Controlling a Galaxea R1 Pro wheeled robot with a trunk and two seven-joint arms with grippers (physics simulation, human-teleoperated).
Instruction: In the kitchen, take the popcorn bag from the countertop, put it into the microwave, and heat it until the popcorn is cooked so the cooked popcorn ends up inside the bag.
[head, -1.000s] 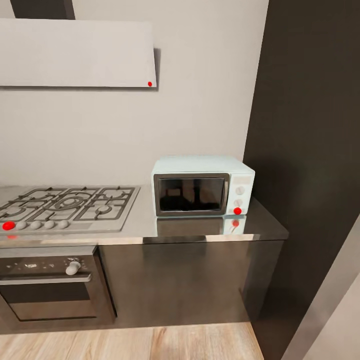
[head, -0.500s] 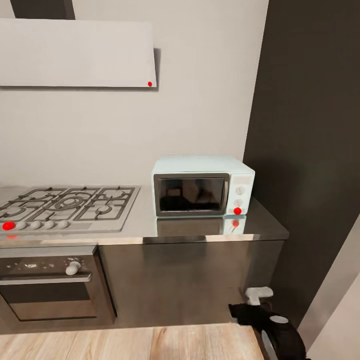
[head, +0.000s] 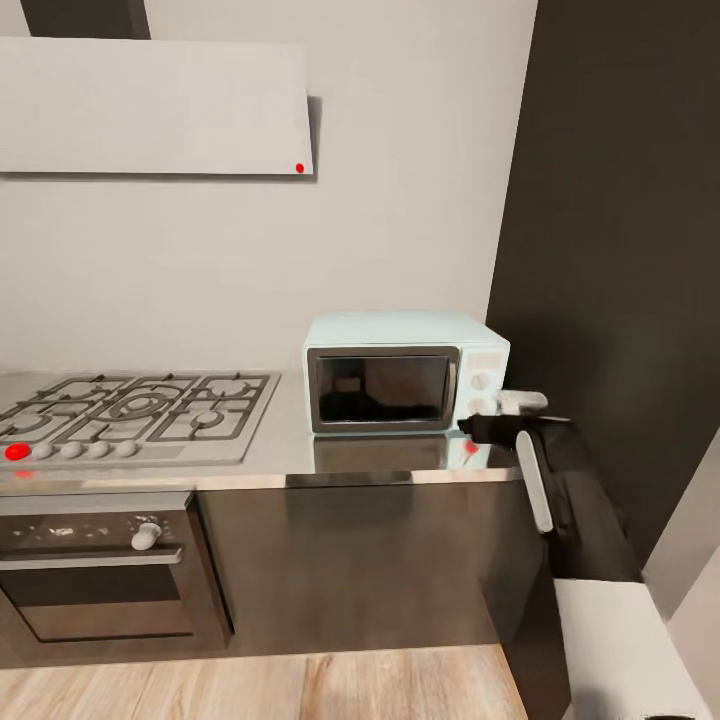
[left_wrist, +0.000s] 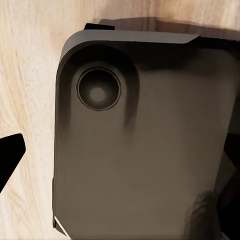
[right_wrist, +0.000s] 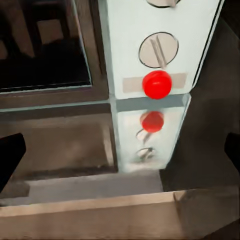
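Head view: the microwave, a pale mint-blue box with a dark glass door, is seen standing on the right part of the glossy steel table, close against the grey rear wall and just left of a tall dark panel. Two white knobs are set one above the other on its right-hand control strip. The door is shut. A gas hob with grey grates is set into the table to the left, a short way from the microwave, with a row of knobs and a red light along its near edge. A built-in oven is fitted below the hob, and a pale hood bearing a small red dot is mounted on the wall above.

The right gripper is raised at the near right corner of the microwave, just in front of its control strip; whether contact is made cannot be told. In the right wrist view, the lower knob and the red round light are shown close ahead, mirrored in the table, and the two dark fingertips are seen at opposite edges, so the jaws stand wide apart with nothing between them.

Left wrist view: a dark part of the robot's own body is seen above a wooden floor; two dark fingertips are visible at opposite edges, so the left jaws stand wide apart.
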